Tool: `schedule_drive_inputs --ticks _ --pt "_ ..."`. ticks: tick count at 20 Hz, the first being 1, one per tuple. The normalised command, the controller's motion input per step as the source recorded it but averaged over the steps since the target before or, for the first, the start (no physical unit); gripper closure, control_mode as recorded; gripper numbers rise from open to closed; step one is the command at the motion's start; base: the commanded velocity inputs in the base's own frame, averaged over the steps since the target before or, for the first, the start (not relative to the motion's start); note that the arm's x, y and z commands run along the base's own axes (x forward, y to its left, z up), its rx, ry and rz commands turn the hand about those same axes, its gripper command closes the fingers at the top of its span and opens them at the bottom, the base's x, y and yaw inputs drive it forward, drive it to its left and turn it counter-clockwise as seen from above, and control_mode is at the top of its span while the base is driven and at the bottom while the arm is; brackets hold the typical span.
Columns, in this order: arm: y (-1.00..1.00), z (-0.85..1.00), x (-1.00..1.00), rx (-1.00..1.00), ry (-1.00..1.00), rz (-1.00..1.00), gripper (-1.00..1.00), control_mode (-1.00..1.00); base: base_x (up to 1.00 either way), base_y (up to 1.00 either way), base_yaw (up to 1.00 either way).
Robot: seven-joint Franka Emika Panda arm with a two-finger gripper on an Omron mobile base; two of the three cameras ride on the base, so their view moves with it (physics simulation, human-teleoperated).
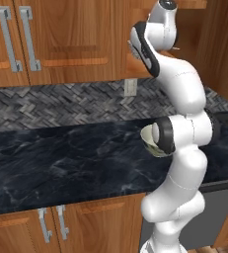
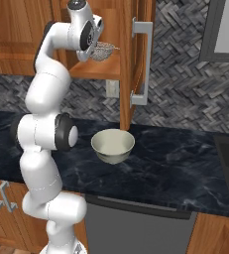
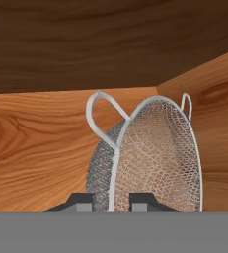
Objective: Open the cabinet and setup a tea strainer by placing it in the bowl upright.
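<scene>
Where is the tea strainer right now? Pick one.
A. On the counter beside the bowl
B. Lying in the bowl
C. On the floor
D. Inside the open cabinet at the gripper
D: the tea strainer sits between the gripper's fingertips inside the cabinet, above the bowl.

Glossy white rounded arm point(image 2: 41, 134) segments with dark joint bands, seemingly black-capped on top.

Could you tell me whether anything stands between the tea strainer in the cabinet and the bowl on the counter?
Nothing visible does. The tea strainer sits between the gripper fingertips on the cabinet shelf, its door swung open to the side. The bowl stands below on bare counter, nothing between them.
</scene>
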Motion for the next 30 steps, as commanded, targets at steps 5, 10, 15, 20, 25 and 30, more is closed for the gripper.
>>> schedule_drive_inputs --ticks 5,10,15,20,25,30 --pt "-0.06 0.00 -0.47 0.00 -0.03 -0.17 1.00 -1.00 0.00 0.00 0.00" --pt "-0.01 0.00 -0.74 0.00 -0.08 -0.18 1.00 -1.00 0.00 0.00 0.00" --pt "0.00 0.00 -0.86 0.00 -0.09 -0.19 1.00 -1.00 0.00 0.00 0.00" --pt "0.11 0.00 -0.87 0.00 -0.14 -0.15 1.00 -1.00 0.00 0.00 0.00" --pt "0.10 0.04 -0.73 0.00 -0.12 -0.12 1.00 -1.00 0.00 0.00 0.00" --pt "0.03 0.14 -0.59 0.00 -0.08 -0.01 1.00 -1.00 0.00 0.00 0.00"
